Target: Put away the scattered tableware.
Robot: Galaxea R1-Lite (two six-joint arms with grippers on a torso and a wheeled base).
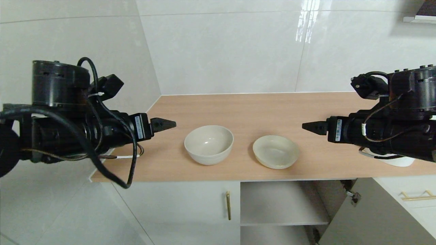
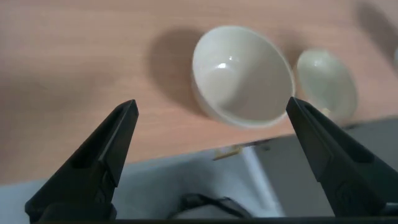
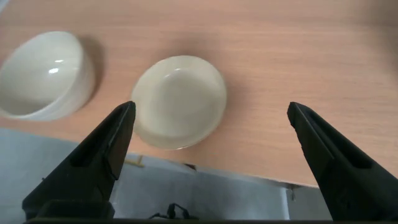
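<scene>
Bowls were the story in the head view: a deep cream ceramic bowl [image 1: 208,144] stood upright near the front edge of the light wooden bench [image 1: 238,109]. Just beside it, toward the robot's right and not touching, sat a shallow cream ceramic dish [image 1: 276,151]. The left arm [image 1: 85,132] hung over the bench's left end, its left jaws pointing inward at the deep bowl and well short of it. The right arm [image 1: 381,132] mirrored it from the right end, its right jaws aimed at the dish and apart from it. Seen side-on here, the gap in either pair could not be judged. Under the right arm a white object [image 1: 398,161] peeked out, mostly hidden. Below the bench, a white cabinet door [image 1: 190,211] with a brass handle stood shut beside an open cupboard [image 1: 272,200] with a white shelf inside.

Over to the left wrist view: the left jaws were spread wide and held nothing, out over the bench's [image 2: 74,62] front edge. The deep bowl [image 2: 242,74] sat on the wood beyond them, with the dish [image 2: 326,84] just past it.

Then the right wrist view: the right jaws were likewise wide apart and empty. The dish [image 3: 179,101] sat close to the bench's [image 3: 298,62] front edge, and the deep bowl [image 3: 43,74] stood beside it with a strip of bare wood between the two.
</scene>
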